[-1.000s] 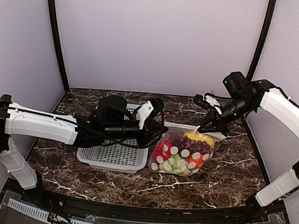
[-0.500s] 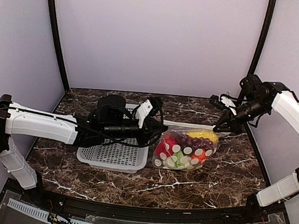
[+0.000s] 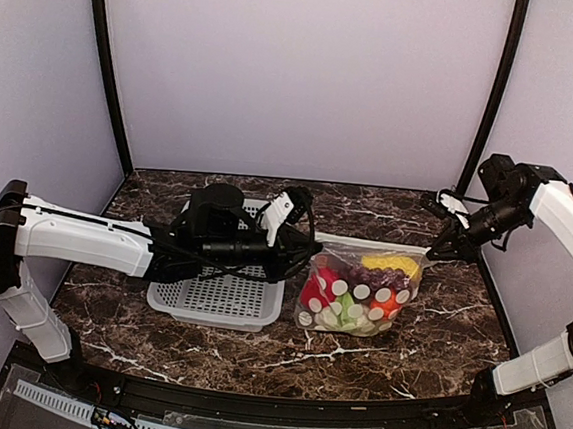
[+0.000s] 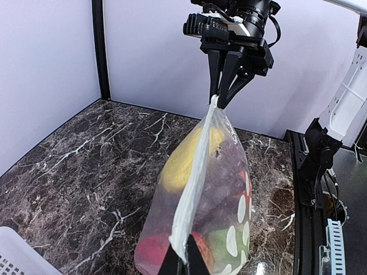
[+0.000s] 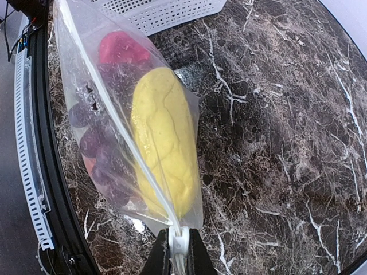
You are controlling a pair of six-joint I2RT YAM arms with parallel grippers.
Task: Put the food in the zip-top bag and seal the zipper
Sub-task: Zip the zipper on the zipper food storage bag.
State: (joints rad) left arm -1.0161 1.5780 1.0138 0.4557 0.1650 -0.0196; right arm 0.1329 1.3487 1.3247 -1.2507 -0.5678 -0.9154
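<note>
From overhead, I see the bag point(image 3: 355, 289) standing on the table point(image 3: 437, 333) just right of the basket point(image 3: 216, 304), its top edge stretched between my two arms. The left gripper point(image 3: 310, 245) meets the bag's upper left corner and the right gripper point(image 3: 432, 252) its upper right corner. The fingers are too small and dark here for me to read how they stand. Through the plastic I make out a yellow piece point(image 3: 388, 261) at the top right, grapes point(image 3: 367, 275) in the middle and a red piece point(image 3: 321, 283) at the left. The orange and green lower down are half covered by the white dots.

On the left wrist camera only the tips of my own fingers show, cut off by the bottom edge. They are pinched together on the bag's near corner. The zipper strip point(image 4: 192, 195) runs away from them as a pale line to the far corner, where the right gripper's dark fingers are clamped on it. I cannot tell whether the strip is pressed closed along its length. A corner of the basket pokes in at the lower left.

On the right wrist camera my fingertips sit at the bottom edge, closed on the bag's corner. The strip climbs toward the upper left and leaves the picture, so the far corner is out of sight. The yellow piece lies right of the strip, with the grapes to its left and the red piece above it, blurred by the plastic.
</note>
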